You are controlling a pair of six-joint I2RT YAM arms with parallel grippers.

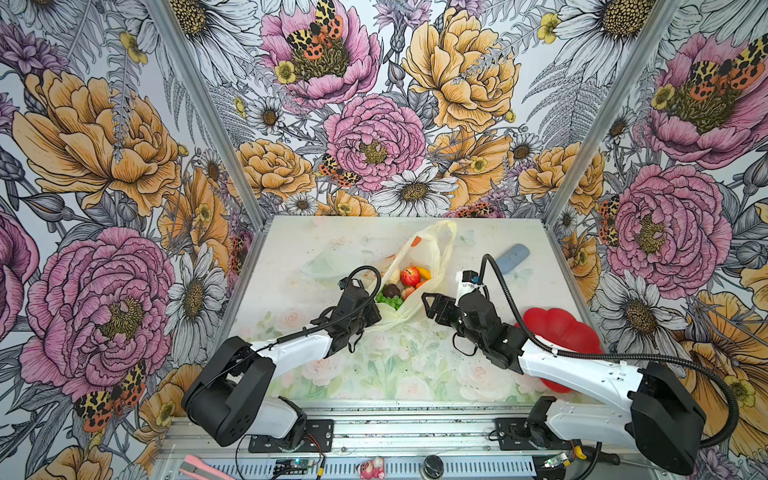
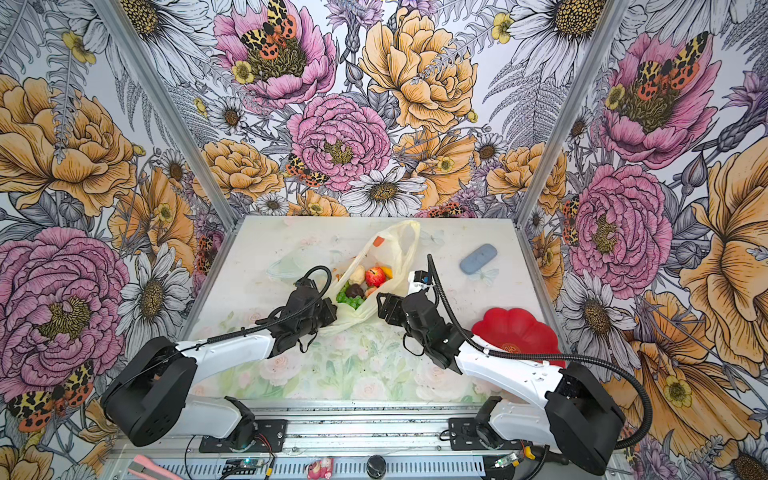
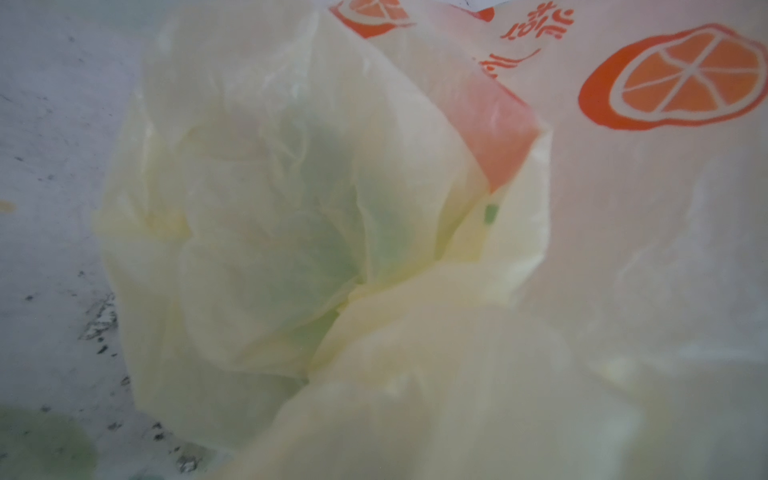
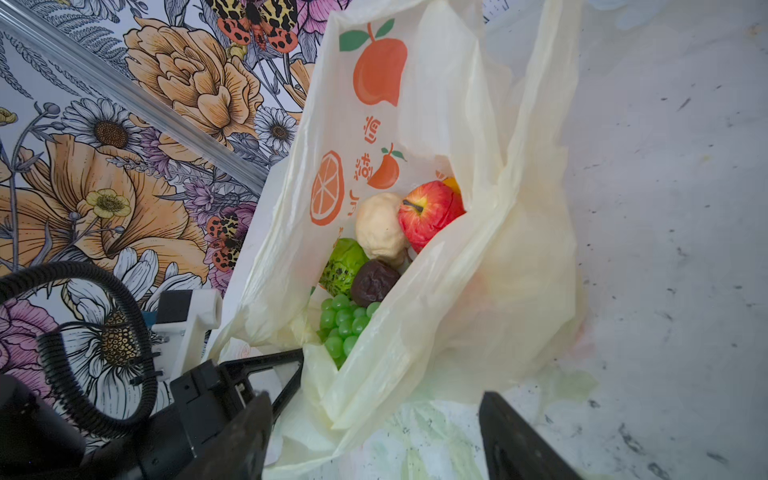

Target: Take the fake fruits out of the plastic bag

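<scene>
L arm: elbow low at the near-left corner, white forearm runs fwd and inward over the table (image 1: 332, 374) to the bag (image 1: 441, 253) (image 2: 401, 249) (image 3: 291, 199) (image 4: 490, 291), wrist roughly level. L gripper (image 1: 376, 311) (image 2: 332, 309) (image 4: 300, 356) sits at the bag's near-left rim. Its jaws are pressed together and, by the look of it, pinch the bunched rim. L wrist view is only blurred plastic up close, so no fingers are seen there.

R arm: elbow at the near-right corner, forearm runs fwd and inward across the near edge of the red plate (image 1: 561, 328) (image 2: 515, 332). The wrist bends so the R gripper (image 1: 427, 307) (image 2: 380, 307) (image 4: 374, 399) points left at the bag's near-right side. Its fingers (image 4: 511, 436) are spread wide w/ nothing held. In R wrist view the bag's near corner lies between them; can't tell if it touches.

The bag lies mid-table, handles toward the far wall, mouth gaping upward between the two grippers. Fruits (image 1: 399, 286) (image 2: 361, 284) are all inside:
- apple (image 1: 410, 276) (image 2: 375, 276) (image 4: 428, 214)
- pear (image 2: 357, 274) (image 4: 380, 228) beside the apple
- dark fruit (image 1: 390, 291) (image 2: 354, 290) (image 4: 374, 282)
- bumpy green fruit (image 4: 343, 266)
- grapes (image 1: 388, 302) (image 2: 348, 300) (image 4: 345, 322), nearest the L gripper
- a yellow-orange bit (image 1: 424, 273) (image 4: 451, 185) behind the apple, kind unclear

A grey-blue item (image 1: 513, 258) (image 2: 478, 258) lies well apart on the far right.
</scene>
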